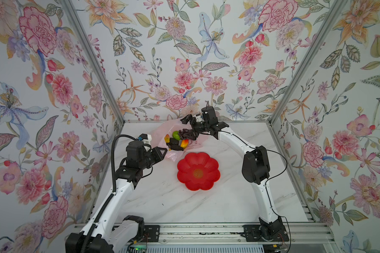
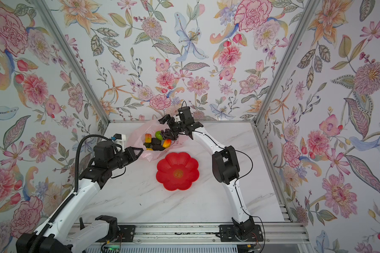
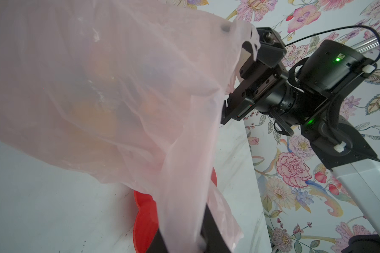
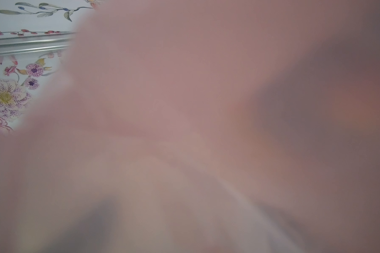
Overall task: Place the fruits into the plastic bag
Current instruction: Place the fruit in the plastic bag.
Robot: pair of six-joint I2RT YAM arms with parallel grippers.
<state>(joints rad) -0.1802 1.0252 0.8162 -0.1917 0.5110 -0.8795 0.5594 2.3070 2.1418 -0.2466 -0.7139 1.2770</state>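
The plastic bag (image 1: 160,132) (image 2: 137,134) lies open at the back of the table, and the fruits sit inside it. Among them are a green netted ball (image 1: 176,135), a purple grape bunch (image 1: 184,132), a red-yellow mango (image 1: 184,143) and dark avocados (image 1: 177,147). My right gripper (image 1: 188,128) (image 2: 168,128) reaches into the bag's mouth with its jaws spread wide; the grapes lie just below it. Pink film (image 4: 184,109) covers the right wrist view. My left gripper (image 1: 162,152) (image 3: 183,221) is at the bag's near edge, jaws slightly apart, with film (image 3: 97,87) lying between them.
An empty red flower-shaped plate (image 1: 198,170) (image 2: 177,170) (image 3: 144,219) sits on the marble table in front of the bag, between the two arms. Floral walls and metal frame posts close in the back and both sides.
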